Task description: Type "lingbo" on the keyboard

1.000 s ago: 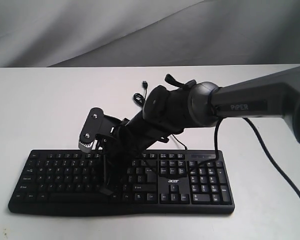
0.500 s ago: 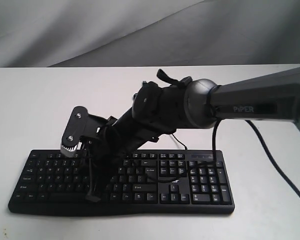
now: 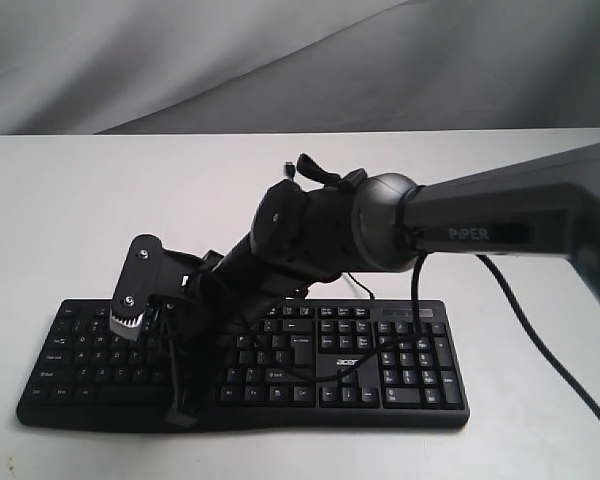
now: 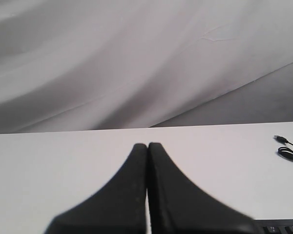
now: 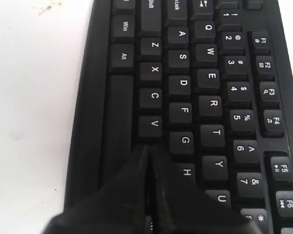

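The black keyboard [image 3: 400, 352] lies along the table's front, its white "acer" logo [image 3: 347, 349] near the arrow keys. My right gripper [image 3: 180, 414] reaches across to the keyboard's left half, shut with nothing held. In the right wrist view the right gripper [image 5: 147, 148] has its tips just past the V key [image 5: 154, 124], beside the G key [image 5: 185, 140] and H key [image 5: 187, 172]; the key under the tips is hidden. I cannot tell if they touch. My left gripper [image 4: 147, 145] is shut and empty above bare table, with a keyboard corner [image 4: 283, 228] at the frame's edge.
The keyboard's thin black USB cable [image 4: 289, 150] coils on the white table [image 3: 70, 220] behind the keyboard, its plug [image 3: 291, 168] showing above my right arm. The "PiPER" forearm [image 3: 500, 232] spans the right side over the number pad. A grey cloth backdrop [image 3: 280, 60] hangs behind.
My right arm has swung leftward over the keyboard. Its shut fingertips went from the middle keys toward the left-centre front rows.
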Action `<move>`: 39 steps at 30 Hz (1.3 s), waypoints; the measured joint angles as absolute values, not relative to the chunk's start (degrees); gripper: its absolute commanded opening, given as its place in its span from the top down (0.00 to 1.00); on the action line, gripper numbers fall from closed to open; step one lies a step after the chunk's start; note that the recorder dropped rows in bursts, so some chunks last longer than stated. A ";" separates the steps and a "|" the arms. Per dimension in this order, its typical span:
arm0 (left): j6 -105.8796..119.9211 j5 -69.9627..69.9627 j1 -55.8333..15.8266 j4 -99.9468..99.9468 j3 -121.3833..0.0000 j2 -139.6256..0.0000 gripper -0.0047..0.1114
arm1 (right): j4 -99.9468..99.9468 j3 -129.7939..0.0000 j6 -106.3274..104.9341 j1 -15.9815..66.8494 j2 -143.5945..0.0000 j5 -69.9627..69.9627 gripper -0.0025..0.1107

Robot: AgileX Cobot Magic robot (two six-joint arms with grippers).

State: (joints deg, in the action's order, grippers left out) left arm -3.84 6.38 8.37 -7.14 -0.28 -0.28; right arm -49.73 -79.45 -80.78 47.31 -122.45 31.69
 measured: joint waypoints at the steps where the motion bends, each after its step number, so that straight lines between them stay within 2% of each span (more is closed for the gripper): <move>1: -3.84 6.38 8.37 -7.14 -0.28 -0.28 0.96 | -49.48 -79.45 -80.78 47.31 -122.45 31.80 0.98; 39: -3.84 6.38 8.37 -7.14 -0.28 -0.28 0.96 | -49.12 -79.19 -80.78 47.31 -123.84 32.02 0.98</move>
